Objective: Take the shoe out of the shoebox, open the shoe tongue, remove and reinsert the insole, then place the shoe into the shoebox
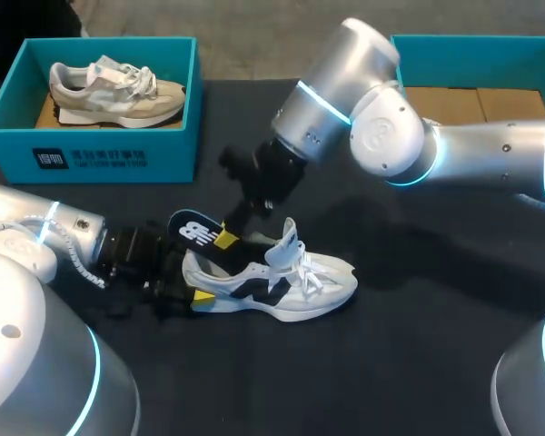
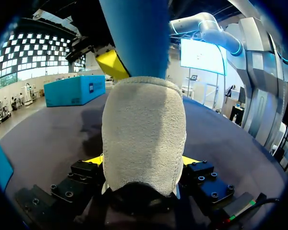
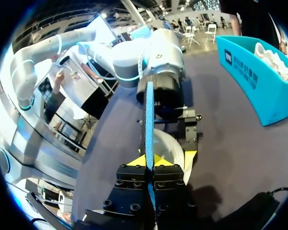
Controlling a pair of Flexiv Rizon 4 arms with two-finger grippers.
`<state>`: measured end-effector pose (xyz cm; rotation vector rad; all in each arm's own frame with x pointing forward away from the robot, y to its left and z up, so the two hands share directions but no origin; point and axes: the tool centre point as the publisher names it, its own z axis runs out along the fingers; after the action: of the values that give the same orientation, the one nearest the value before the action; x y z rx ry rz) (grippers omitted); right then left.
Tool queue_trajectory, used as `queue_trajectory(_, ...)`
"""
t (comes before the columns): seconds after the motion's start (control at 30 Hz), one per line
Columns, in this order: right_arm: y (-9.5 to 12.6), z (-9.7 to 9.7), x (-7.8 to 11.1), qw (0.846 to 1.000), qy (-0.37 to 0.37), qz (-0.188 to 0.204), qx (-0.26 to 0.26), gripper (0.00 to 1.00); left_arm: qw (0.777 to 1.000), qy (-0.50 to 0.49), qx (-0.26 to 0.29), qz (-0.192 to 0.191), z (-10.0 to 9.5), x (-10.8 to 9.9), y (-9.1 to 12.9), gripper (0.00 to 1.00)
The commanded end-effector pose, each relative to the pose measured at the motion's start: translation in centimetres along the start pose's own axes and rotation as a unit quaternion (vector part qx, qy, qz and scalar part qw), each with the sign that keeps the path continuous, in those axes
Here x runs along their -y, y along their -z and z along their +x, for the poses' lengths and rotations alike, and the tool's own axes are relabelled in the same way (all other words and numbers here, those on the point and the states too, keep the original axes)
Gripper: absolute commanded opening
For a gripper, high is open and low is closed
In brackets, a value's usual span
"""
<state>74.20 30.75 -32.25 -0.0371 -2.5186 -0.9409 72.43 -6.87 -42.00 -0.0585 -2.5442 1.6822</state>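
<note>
Two silver robot arms meet over a black table [image 1: 418,363]. The left arm [image 1: 45,232] comes in from the left, lying low and nearly level with the tabletop. Its left gripper [image 1: 193,292] is closed around the heel of a shoe [image 1: 291,277], with one yellow-tipped finger pressed to each side. The shoe stands on its sole near the middle of the table, toe pointing right. It is a white trainer with black side panels, loose white laces and a raised tongue. In the left wrist view the heel fills the space between the fingers as a rounded, pale grey pad with a fuzzy, towel-like nap. The right arm [image 1: 454,145] reaches in from the right, past the middle, bends at a bulky rounded joint and angles down toward the shoe's heel. Its right gripper [image 1: 227,238] is pinched tight on the insole [image 1: 193,229], a thin, flat, foot-shaped sheet. The insole is dark with a white mark on one face and blue on the other. It slants up behind the shoe's opening, above the left gripper; whether its front end is inside the shoe cannot be told. The right wrist view shows it edge-on, a narrow blue strip clamped between the yellow tips. The teal shoebox [image 1: 163,154], open-topped with straight walls, sits at the far left, well apart from the shoe. It holds a beige trainer [image 1: 118,91]. A second teal box [image 1: 472,59] sits at the far right.
</note>
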Motion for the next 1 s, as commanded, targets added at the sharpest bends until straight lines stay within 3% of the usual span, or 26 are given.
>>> queue_trajectory(0.03, 0.8, 0.3, -0.8, 1.000, 0.007, -0.012, 0.002, 0.00, 1.000, 0.000, 0.001, 0.000, 0.2, -0.6, -0.3, 0.00)
queue_trajectory(0.3, 3.1, 0.9, -3.1, 0.999, 0.022, -0.040, 0.013, 0.00, 1.000, 0.000, 0.001, 0.000, 0.2, -0.6, -0.3, 0.00)
queue_trajectory(0.4, 4.2, 1.1, -4.1, 0.997, 0.030, -0.071, 0.014, 0.00, 1.000, 0.000, 0.001, 0.000, 0.2, -0.6, -0.3, 0.00)
queue_trajectory(0.67, 7.2, 1.3, -7.3, 0.994, 0.055, -0.083, 0.039, 0.00, 1.000, 0.000, 0.001, 0.000, 0.2, -0.6, -0.3, 0.00)
queue_trajectory(1.0, 10.5, 1.3, -10.4, 0.981, 0.086, -0.159, 0.066, 0.00, 1.000, 0.000, 0.001, 0.000, 0.2, -0.6, -0.3, 0.00)
